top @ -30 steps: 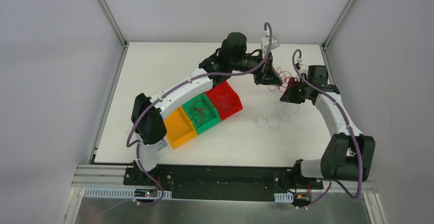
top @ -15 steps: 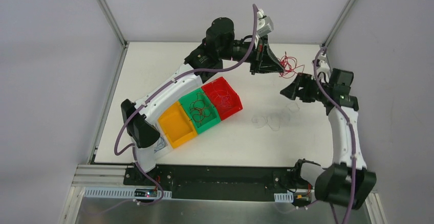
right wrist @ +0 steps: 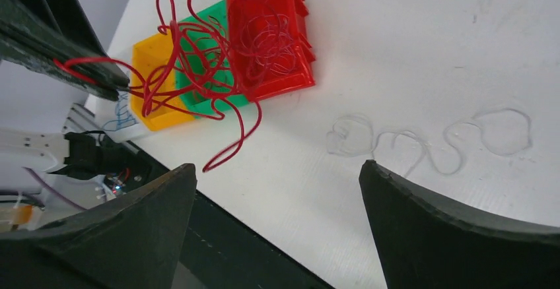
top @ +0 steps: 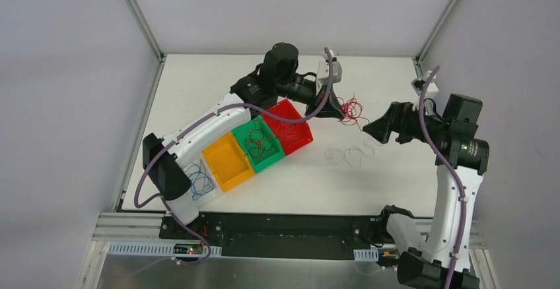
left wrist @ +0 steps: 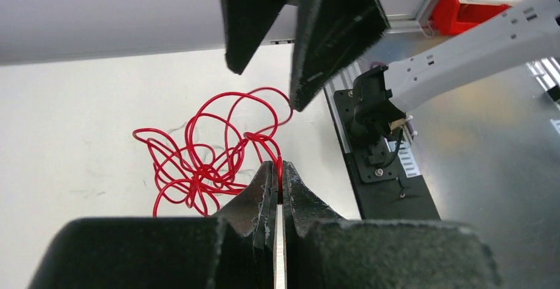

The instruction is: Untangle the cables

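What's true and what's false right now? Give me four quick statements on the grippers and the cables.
1. The left gripper is shut on the red cable. True.
2. The right gripper clamps the white cable. False: it is open and empty; the white cable lies loose on the table.
3. The dark cable sits in the yellow bin. False: it sits in the green bin.
4. The blue cable lies beside the yellow bin, at the end of the row. True.
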Controlling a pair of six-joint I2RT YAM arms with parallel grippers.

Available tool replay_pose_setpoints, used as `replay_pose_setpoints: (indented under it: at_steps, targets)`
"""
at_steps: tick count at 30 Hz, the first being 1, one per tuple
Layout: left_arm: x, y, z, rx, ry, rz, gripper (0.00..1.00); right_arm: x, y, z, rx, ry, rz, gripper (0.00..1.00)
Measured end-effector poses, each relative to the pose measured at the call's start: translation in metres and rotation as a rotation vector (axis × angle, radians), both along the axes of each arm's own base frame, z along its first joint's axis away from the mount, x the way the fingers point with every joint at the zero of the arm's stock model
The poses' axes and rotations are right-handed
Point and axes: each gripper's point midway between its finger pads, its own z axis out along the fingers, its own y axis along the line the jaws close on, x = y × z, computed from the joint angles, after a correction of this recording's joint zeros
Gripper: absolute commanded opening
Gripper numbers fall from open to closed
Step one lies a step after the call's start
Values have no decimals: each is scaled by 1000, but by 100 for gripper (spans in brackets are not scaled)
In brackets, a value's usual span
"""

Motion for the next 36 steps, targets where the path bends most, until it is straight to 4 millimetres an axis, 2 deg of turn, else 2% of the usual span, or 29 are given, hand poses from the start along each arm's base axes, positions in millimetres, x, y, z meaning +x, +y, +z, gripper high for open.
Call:
replay_pose_setpoints:
  at_steps: [3, 8, 12, 15, 20, 23, 30, 36]
  targets:
    - [-4, 7, 7, -24, -75, -31, 0, 5, 8, 14, 78, 35, 32, 94]
    - [-9, 11, 18, -61, -162, -66, 0, 26, 17, 32, 228, 86, 69, 91]
    - [-9, 12, 19, -70, -194, -73, 0, 39, 20, 45, 303, 83, 63, 89]
    - [-9, 12, 20, -72, -204, -73, 0, 44, 20, 62, 370, 57, 65, 87]
    - [-6, 13, 20, -75, -220, -69, 0, 53, 17, 80, 432, 22, 59, 69]
    - [-5, 13, 20, -76, -226, -70, 0, 58, 16, 75, 438, 39, 52, 63]
    - [-5, 13, 19, -76, -230, -71, 0, 66, 23, 38, 391, 118, 33, 61]
    - [-6, 14, 16, -70, -224, -71, 0, 67, 40, 31, 334, 112, 65, 52]
